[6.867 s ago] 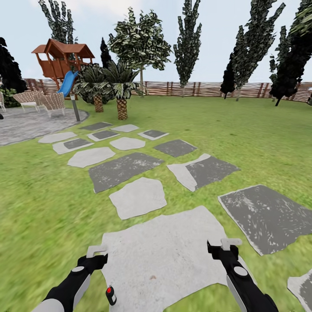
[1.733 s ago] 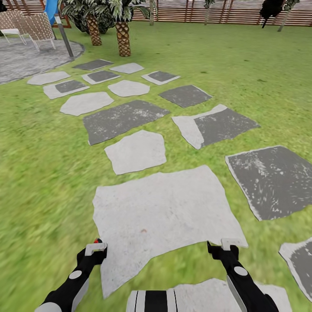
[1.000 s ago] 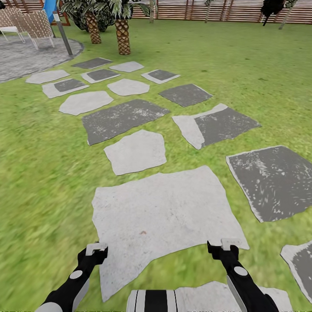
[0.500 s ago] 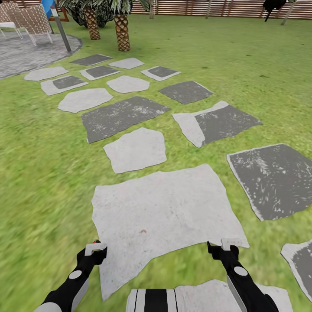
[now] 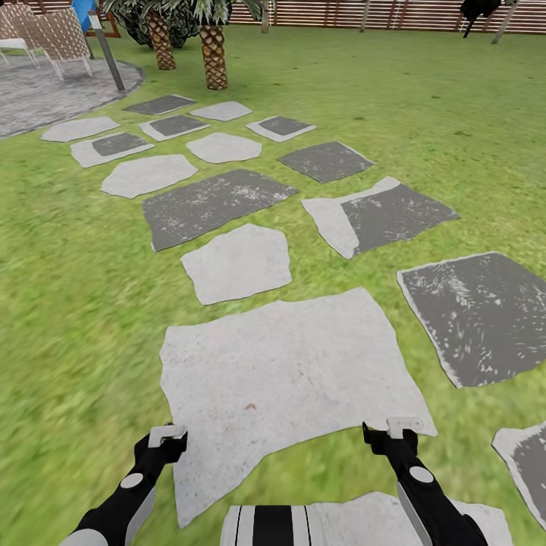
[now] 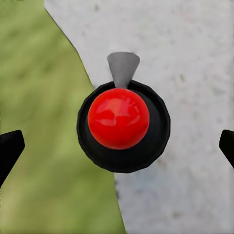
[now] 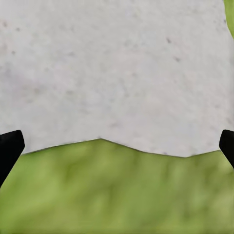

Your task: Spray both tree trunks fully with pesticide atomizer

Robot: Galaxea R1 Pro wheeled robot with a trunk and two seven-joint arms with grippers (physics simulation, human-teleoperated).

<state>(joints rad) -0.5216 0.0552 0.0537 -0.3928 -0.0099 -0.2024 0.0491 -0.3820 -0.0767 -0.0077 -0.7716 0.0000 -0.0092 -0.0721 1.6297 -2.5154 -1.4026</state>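
Observation:
In the left wrist view the pesticide atomizer (image 6: pixel 118 118) shows from straight above: a black round body with a red top, standing where the pale slab (image 6: pixel 185 97) of the floor meets the grass. My left gripper (image 6: pixel 118 148) hangs open directly over it, fingertips (image 6: pixel 9 151) wide on either side and not touching. From the head, the left gripper (image 5: pixel 167 436) sits at the near left edge of the big pale slab (image 5: pixel 280 371) and covers the atomizer. My right gripper (image 5: pixel 402 427) is open above that slab's near right edge. The tops of the trees are out of view.
Grey stepping stones (image 5: pixel 212 201) run ahead across the lawn toward a round paved patio (image 5: pixel 45 98) with chairs (image 5: pixel 61 42). A post lamp (image 5: pixel 110 57) and two palms (image 5: pixel 214 57) stand at the far left. A slat fence (image 5: pixel 379 15) closes the back. My trunk (image 5: pixel 269 525) shows at the bottom.
Since 6.9 s ago the head view has tilted down and my left gripper has come over the atomizer. In the last half second its red top slipped behind the left gripper.

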